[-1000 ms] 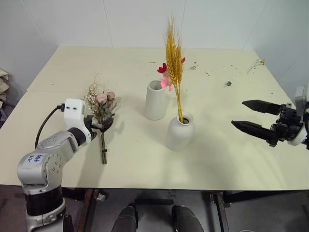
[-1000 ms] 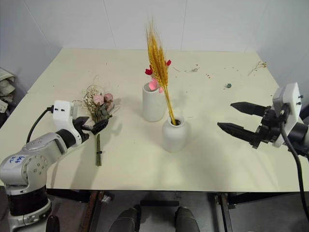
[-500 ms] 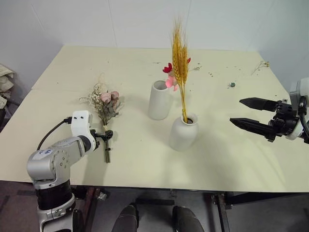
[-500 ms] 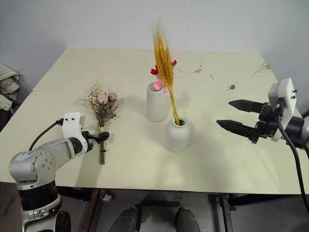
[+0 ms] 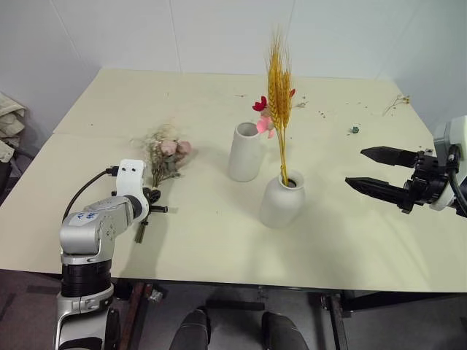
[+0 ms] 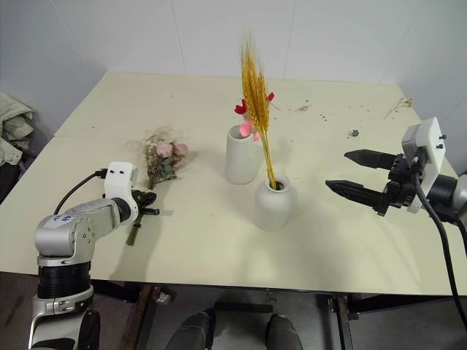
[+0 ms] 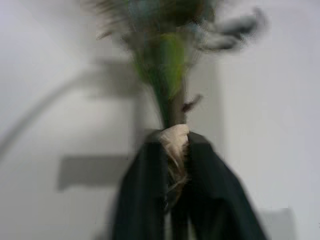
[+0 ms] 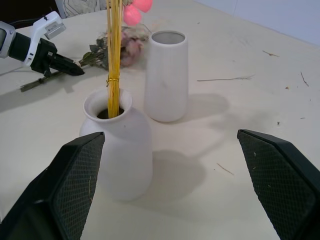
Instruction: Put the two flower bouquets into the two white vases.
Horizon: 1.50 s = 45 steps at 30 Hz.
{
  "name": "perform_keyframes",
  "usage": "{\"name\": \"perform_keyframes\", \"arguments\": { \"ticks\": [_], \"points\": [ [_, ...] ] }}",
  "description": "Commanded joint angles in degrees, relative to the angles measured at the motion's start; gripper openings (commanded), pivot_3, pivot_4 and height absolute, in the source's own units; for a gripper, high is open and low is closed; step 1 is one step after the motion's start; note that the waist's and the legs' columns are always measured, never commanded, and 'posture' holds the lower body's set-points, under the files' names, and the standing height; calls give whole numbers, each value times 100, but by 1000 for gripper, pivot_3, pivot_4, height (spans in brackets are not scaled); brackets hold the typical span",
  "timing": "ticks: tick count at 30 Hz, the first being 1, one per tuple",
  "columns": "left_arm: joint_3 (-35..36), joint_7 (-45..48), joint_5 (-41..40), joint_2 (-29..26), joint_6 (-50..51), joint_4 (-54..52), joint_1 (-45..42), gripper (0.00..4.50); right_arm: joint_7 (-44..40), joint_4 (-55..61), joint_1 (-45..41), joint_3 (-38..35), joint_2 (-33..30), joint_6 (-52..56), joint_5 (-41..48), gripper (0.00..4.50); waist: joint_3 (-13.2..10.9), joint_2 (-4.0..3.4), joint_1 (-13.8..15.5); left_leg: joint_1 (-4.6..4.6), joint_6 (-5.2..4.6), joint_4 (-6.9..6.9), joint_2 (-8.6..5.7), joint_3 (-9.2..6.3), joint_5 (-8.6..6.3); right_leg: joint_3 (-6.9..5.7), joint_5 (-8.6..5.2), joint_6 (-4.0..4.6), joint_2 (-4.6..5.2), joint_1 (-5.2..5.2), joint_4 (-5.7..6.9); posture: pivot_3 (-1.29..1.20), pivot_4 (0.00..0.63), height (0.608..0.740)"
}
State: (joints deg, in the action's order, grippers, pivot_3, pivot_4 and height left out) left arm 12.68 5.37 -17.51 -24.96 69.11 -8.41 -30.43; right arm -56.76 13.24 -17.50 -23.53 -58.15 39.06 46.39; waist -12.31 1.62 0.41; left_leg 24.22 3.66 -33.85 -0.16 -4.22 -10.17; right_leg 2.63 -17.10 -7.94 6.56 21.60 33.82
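Since a second ago, my left claw has gone from wide to closed on the rose bouquet, at the beige binding on its stems, low on the bench. I judge this bouquet light, thin-stemmed and fragile at the heads, so the bound stems are the right place to hold. My right claw hangs wide and empty. I count two bouquets and two vases: the wheat bouquet stands in the squat vase; the tall vase is empty.
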Motion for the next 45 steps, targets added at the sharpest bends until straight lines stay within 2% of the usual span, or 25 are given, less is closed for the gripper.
{"name": "perform_keyframes", "arguments": {
  "ticks": [1,8,10,14,18,24,26,29,37,45],
  "points": [
    [140,46,109,71,-801,191,-209,43,78,122,-44,-209,33,-72,19,4500,0,0,-2,0,-5,1,1,0,2,0,0,-1,-1,1,0,0,150,740],
    [262,405,362,102,-3905,1255,-730,43,216,301,61,-290,189,-126,50,4500,-1,1,-1,1,-6,20,6,3,-1,-1,13,-25,-5,12,0,0,150,740],
    [211,742,350,105,-4732,1774,-1039,43,248,391,121,-340,251,-138,74,4500,-1,1,3,1,-7,21,6,5,-2,-1,42,-79,-5,13,-1,0,150,740],
    [372,1576,-45,413,-6455,2940,-1969,43,356,599,256,-446,399,-165,105,4500,-1,1,21,3,-8,22,5,9,-5,-1,44,-83,-5,12,-12,0,150,740],
    [452,2581,-456,686,-7453,3808,-2629,43,437,722,338,-513,485,-175,102,4500,-1,2,76,9,-10,21,5,12,-7,-2,58,-110,-5,11,-21,0,150,740],
    [613,3406,-761,1128,-8138,5662,-3863,43,637,924,617,-697,693,-291,90,4500,-2,4,94,10,-19,19,5,14,-14,-2,65,-134,-7,10,-25,0,150,740],
    [708,3474,-861,1222,-7990,6131,-4181,43,697,1007,712,-747,746,-308,97,4500,-3,5,94,12,-21,18,5,15,-16,-2,65,-138,-6,11,-26,0,150,740],
    [798,4219,-1042,1450,-8099,6611,-4529,43,799,1129,864,-846,826,-348,102,4500,-3,5,91,14,-22,16,5,15,-18,-3,63,-142,-7,12,-25,0,150,740],
    [1065,4566,-1078,1805,-8214,7472,-5151,43,1118,1575,1318,-1172,1018,-341,219,4500,-4,6,89,17,-20,10,5,15,-20,-5,62,-145,-7,12,-24,0,150,740],
    [1241,4403,-1028,2018,-8271,7820,-5462,43,1330,1842,1710,-1405,1095,-363,313,4500,-4,7,98,17,-19,8,5,14,-21,-5,62,-145,-8,12,-23,0,150,740]
  ]
}}
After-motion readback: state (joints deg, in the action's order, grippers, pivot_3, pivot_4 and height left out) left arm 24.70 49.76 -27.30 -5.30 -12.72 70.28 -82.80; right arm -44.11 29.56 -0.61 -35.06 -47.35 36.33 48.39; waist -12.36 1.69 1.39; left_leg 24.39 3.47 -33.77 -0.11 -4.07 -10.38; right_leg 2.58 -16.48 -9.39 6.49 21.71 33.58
